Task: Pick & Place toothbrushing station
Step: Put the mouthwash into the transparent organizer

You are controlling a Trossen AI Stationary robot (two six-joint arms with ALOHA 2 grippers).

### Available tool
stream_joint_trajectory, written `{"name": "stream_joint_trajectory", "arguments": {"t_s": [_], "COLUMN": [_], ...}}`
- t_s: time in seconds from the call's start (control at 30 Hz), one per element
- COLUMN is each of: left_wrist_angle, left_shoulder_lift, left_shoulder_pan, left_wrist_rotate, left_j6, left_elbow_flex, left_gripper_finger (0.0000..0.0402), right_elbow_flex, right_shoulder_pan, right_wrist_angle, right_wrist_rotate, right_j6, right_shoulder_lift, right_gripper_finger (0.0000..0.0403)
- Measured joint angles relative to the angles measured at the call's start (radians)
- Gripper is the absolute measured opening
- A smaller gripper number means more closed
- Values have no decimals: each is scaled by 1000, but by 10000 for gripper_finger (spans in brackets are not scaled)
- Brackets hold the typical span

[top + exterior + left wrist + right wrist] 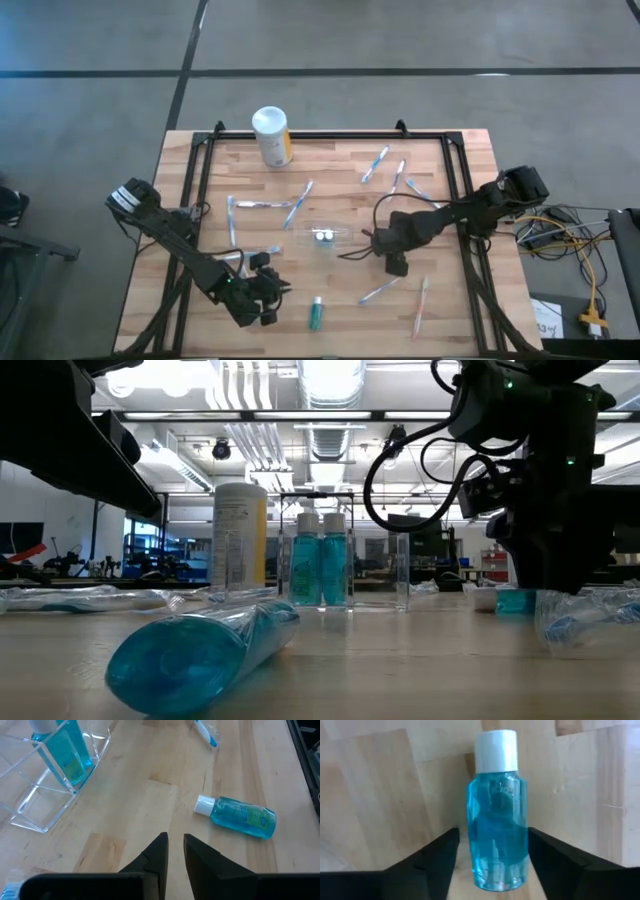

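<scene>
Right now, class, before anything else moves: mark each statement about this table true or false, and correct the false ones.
1. Two teal bottles stand upright in the clear holder. True.
2. The right tool is shut on a bottle. False: its fingers stand open on either side of a capped bottle that lies on the table.
3. The white canister lies on its side. False: it stands upright.
4. The left tool holds nothing. True.
</scene>
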Motion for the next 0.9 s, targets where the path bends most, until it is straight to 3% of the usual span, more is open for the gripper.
{"name": "stream_joint_trajectory", "arguments": {"t_s": [0.23, 0.33, 0.63, 0.9], "left_wrist_angle": [3, 3, 7, 159], "left_shoulder_lift": [0, 0, 0, -4], "left_shoulder_pan": [-1, -1, -4, -18], "left_wrist_rotate": [-1, -2, -60, -255], "left_j6": [-6, -6, 25, 271], "left_elbow_flex": [0, 0, 0, 2], "left_gripper_finger": [64, 64, 64, 64], "right_elbow_flex": [-5, -6, -10, -10], "right_shoulder_pan": [2, 2, 2, 50], "right_wrist_angle": [4, 2, 11, 159], "right_wrist_rotate": [-2, 5, 62, 63], "right_j6": [-3, -2, 7, -38], "right_shoulder_lift": [-40, -60, -152, -328], "right_gripper_finger": [100, 75, 75, 78]}}
